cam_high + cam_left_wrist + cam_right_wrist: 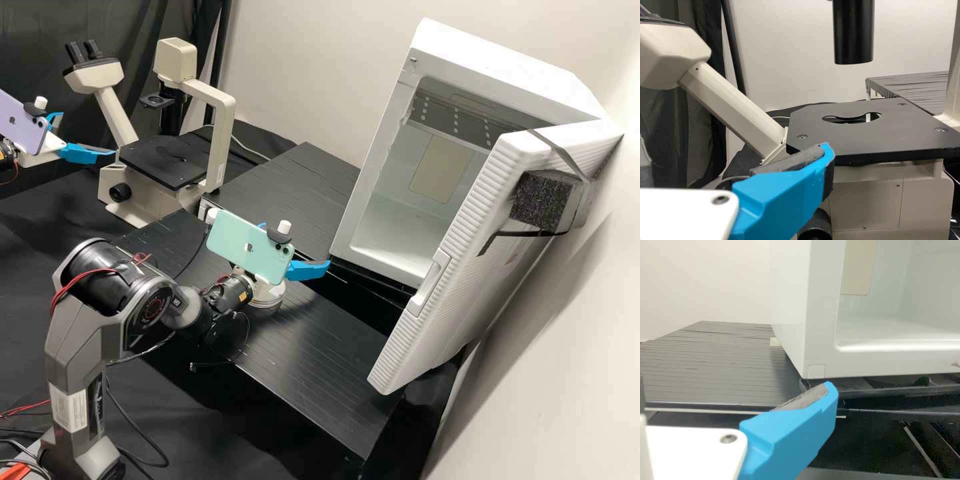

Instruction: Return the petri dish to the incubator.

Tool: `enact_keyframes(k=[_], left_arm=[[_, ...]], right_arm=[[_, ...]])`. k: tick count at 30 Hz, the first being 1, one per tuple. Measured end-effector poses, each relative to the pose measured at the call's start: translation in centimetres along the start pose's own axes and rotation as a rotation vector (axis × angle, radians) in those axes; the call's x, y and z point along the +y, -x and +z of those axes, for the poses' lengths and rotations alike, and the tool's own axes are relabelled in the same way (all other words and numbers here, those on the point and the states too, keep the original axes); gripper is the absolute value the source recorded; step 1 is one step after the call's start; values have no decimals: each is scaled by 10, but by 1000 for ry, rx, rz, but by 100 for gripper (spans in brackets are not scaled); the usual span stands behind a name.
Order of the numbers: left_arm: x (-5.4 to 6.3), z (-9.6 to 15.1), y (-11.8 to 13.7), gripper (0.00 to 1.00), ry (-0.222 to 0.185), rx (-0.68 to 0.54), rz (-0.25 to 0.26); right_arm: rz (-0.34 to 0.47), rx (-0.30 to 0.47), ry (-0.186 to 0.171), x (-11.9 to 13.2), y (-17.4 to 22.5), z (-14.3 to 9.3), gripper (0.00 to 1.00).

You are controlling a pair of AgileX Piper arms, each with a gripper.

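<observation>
1. At frame centre, right gripper point(297, 246), fingers spread apart, beside the incubator point(400, 230).
2. Left of frame, left gripper point(89, 133), also spread, near the microscope point(137, 190).
3. Upper right, the incubator's door point(460, 260) stands open.
4. Where the petri dish is, I cannot tell.

In the high view, the microscope point(208, 97) stands at 10 o'clock, the curtain point(140, 33) behind it. The incubator point(363, 193) is at 2 o'clock, its door point(467, 267) around 3 with a block point(541, 200) on it. One platform point(293, 193) lies between microscope and incubator; another point(320, 360) reaches 5 o'clock, nearer.
</observation>
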Motion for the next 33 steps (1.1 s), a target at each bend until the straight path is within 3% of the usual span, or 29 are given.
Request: enact_keyframes(k=[9,15,23,28,33], left_arm=[[0,0,0,100,0,0,0],[0,0,0,100,0,0,0],[0,0,0,100,0,0,0],[0,0,0,100,0,0,0],[0,0,0,100,0,0,0]], right_arm=[[2,2,0,0,0,0,100],[12,-1,1,-1,21,5,100],[75,79,-49,3,72,7,100],[40,94,-44,-6,94,11,100],[1,60,-43,-15,105,18,100]])
